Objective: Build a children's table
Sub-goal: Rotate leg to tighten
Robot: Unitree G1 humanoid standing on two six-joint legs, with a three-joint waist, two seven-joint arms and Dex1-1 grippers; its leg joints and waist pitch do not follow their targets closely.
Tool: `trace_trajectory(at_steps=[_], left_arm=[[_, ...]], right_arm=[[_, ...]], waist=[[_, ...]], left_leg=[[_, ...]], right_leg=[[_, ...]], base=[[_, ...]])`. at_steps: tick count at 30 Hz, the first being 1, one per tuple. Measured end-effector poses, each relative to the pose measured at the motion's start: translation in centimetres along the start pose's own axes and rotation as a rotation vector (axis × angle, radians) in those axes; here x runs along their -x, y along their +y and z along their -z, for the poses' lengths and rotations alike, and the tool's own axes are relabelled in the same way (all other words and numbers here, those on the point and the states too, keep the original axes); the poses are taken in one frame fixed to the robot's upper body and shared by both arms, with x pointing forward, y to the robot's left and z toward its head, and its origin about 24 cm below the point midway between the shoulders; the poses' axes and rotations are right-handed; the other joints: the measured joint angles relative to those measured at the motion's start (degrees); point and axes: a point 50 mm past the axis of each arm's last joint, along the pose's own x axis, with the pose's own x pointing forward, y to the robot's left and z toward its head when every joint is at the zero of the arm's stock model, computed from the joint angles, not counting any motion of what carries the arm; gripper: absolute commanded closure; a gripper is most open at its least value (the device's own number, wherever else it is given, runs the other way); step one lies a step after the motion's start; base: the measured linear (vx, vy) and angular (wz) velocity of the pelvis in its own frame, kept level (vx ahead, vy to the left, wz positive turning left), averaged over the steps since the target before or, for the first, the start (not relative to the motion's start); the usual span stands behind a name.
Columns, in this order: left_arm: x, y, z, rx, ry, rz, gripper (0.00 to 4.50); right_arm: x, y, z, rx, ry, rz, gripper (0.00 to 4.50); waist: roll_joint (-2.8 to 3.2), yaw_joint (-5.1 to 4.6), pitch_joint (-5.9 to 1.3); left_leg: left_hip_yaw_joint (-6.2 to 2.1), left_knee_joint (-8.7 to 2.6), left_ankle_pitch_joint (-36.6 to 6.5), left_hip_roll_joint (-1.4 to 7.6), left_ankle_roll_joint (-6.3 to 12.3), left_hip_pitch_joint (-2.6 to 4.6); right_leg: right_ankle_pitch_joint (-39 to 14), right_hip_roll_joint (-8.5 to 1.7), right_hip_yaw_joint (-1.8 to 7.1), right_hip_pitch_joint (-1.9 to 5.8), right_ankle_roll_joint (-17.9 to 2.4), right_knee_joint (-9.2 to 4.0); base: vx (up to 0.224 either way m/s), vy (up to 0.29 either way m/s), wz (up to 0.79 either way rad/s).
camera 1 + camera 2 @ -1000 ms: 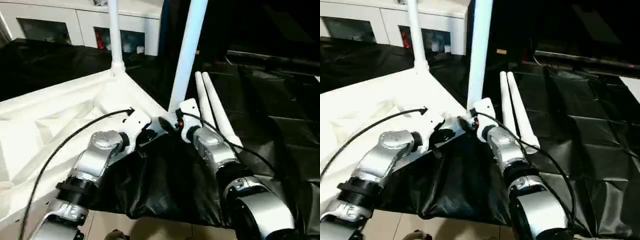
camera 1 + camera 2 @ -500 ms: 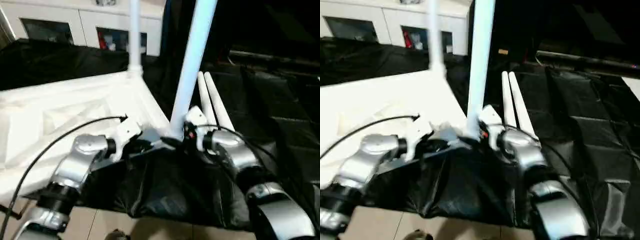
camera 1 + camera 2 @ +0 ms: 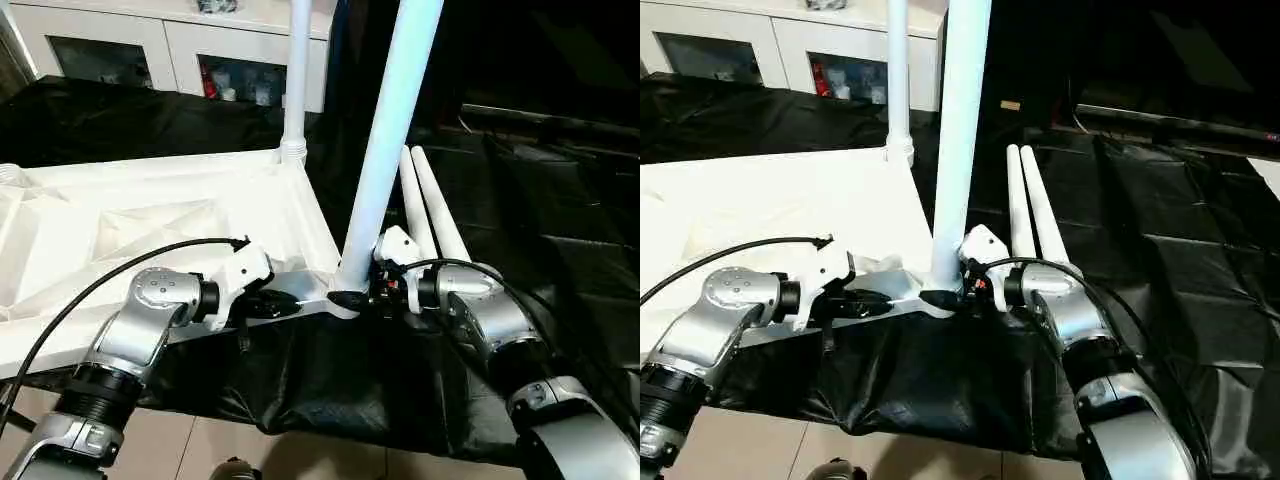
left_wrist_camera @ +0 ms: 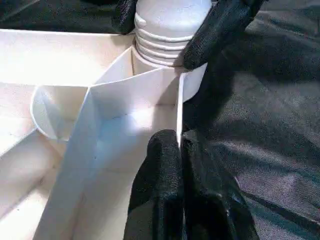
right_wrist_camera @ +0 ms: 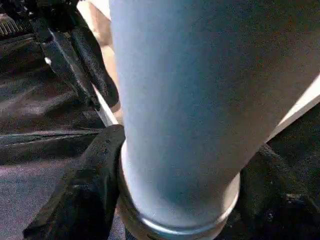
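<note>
Left of the upright leg [image 3: 385, 150], the left gripper [image 3: 268, 303] has its jaws pinched on the rim of the upturned table top [image 3: 150, 215]. That leg's long axis rises vertically from the corner socket [image 3: 345, 297], base clasped between the right gripper [image 3: 372, 295] jaws. Right of it, 2 spare legs [image 3: 430, 215] lie flat, nearer the right arm.

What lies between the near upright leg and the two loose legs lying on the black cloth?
The right gripper, clamped round the near upright leg at its base, with the two loose legs beyond, in the left eye view.
</note>
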Motion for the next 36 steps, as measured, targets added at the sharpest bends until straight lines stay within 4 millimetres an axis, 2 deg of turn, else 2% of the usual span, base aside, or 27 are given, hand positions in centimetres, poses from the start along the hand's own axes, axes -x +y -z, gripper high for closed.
trace_trajectory(at_steps=[3, 7, 14, 16, 17, 19, 22, 25, 29, 36], left_arm=[[0.1, 0.3, 0.1, 0.014, 0.001, -0.055, 4.50], [-1.6, 0.8, -0.5, 0.072, -0.003, -0.211, 4.50], [-3.6, 0.9, -1.6, 0.114, -0.004, -0.343, 4.50], [-4.2, 0.8, -1.9, 0.103, 0.000, -0.368, 4.50], [-4.4, 0.8, -2.0, 0.099, 0.000, -0.375, 4.50], [-4.4, 0.8, -2.0, 0.095, 0.005, -0.387, 4.50], [-4.3, 0.9, -2.0, 0.093, 0.006, -0.387, 4.50], [-4.2, 0.9, -2.0, 0.092, 0.006, -0.375, 4.50], [-3.7, 0.9, -1.8, 0.089, 0.005, -0.336, 4.50], [-1.6, 0.7, -0.8, 0.047, 0.005, -0.179, 4.50]], right_arm=[[-0.9, -0.1, 0.2, -0.044, -0.040, 0.093, 1.78], [-2.8, -1.0, -0.1, -0.139, -0.077, 0.357, 1.78], [-4.5, -1.6, -0.6, -0.244, -0.093, 0.602, 1.78], [-4.7, -1.9, -0.8, -0.263, -0.094, 0.654, 1.08], [-4.7, -1.9, -0.7, -0.269, -0.097, 0.662, 1.08], [-5.0, -1.8, -0.9, -0.282, -0.114, 0.655, 1.03], [-4.9, -1.8, -0.9, -0.263, -0.112, 0.640, 0.64], [-4.6, -1.8, -0.8, -0.235, -0.108, 0.593, 0.64], [-3.7, -1.9, -0.5, -0.193, -0.100, 0.505, 0.64], [-0.9, -1.3, 0.5, -0.102, -0.090, 0.227, 0.64]], waist=[[-0.09, -0.28, -0.05], [-0.08, -1.28, -0.05], [-0.12, -1.38, -0.08], [-0.14, -1.27, -0.09], [-0.18, -1.20, -0.12], [-0.29, -1.29, -0.19], [-0.29, -1.36, -0.19], [-0.28, -1.34, -0.18], [-0.29, -1.30, -0.18], [-0.29, -1.15, -0.18]], left_leg=[[0.00, 0.00, 0.0, 0.02, 0.00, 0.04], [0.02, 0.05, 0.0, -0.02, -0.01, 0.10], [0.02, 0.04, 0.0, -0.03, -0.01, 0.10], [0.02, 0.04, 0.0, -0.03, -0.01, 0.03], [0.02, 0.04, 0.0, -0.03, -0.01, 0.03], [0.02, 0.04, 0.0, -0.03, -0.01, 0.01], [0.03, 0.02, 0.0, -0.03, 0.00, 0.00], [0.03, 0.01, 0.0, -0.02, 0.00, -0.03], [0.03, -0.03, 0.0, -0.01, 0.00, -0.04], [0.02, -0.02, 0.0, 0.01, 0.01, -0.07]], right_leg=[[0.0, 0.00, -0.02, -0.01, 0.1, 0.02], [0.0, -0.01, 0.02, 0.01, 0.1, -0.03], [-0.1, -0.01, 0.03, 0.02, 0.1, -0.05], [-0.1, -0.01, 0.04, 0.00, 0.1, -0.07], [-0.1, -0.01, 0.04, 0.02, 0.2, -0.07], [-0.1, -0.01, 0.03, -0.01, 0.2, -0.07], [0.0, -0.01, 0.04, -0.02, 0.1, -0.07], [0.0, -0.01, 0.03, -0.05, 0.1, -0.07], [0.0, -0.01, 0.01, -0.08, 0.1, -0.07], [0.0, 0.00, -0.01, -0.07, 0.1, -0.09]], base=[[0.000, 0.000, 0.00], [0.000, 0.000, 0.00], [0.000, 0.000, 0.00], [0.000, 0.000, 0.00], [0.000, 0.000, 0.00], [0.000, 0.000, 0.00], [0.000, 0.000, 0.00], [0.000, 0.000, 0.00], [0.000, 0.000, 0.00], [0.000, 0.000, 0.00]])
